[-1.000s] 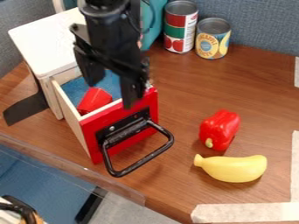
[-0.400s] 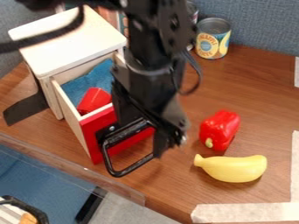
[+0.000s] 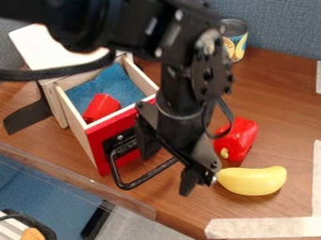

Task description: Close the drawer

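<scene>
At centre, just in front of the drawer: one black gripper (image 3: 166,174), hanging from the arm, its fingers spread apart with nothing held between them. Its near finger overlaps the side of the handle by the drawer, the other sits outward of it; whether either touches metal cannot be told.

Drawer (image 3: 99,141), one: wooden sides, red front, pulled well out of the small pale cabinet (image 3: 47,42) at upper left. Fitted with a black loop handle (image 3: 150,175), projecting from the front. Contents: blue cloth (image 3: 103,87); a red object (image 3: 102,107) resting towards the front.

Loose items, table (image 3: 169,211): red pepper (image 3: 242,136), right of the gripper; yellow banana (image 3: 254,181), below the pepper; a can (image 3: 234,37) at the back, partly behind the arm.

Stage: positioning at the front, by my reading — the closing push is not yet done. Next move: settle against the handle or red front, then press towards the cabinet along the drawer's own line, until the front meets the frame. Caution: an off-centre push could skew the drawer or turn the cabinet.
</scene>
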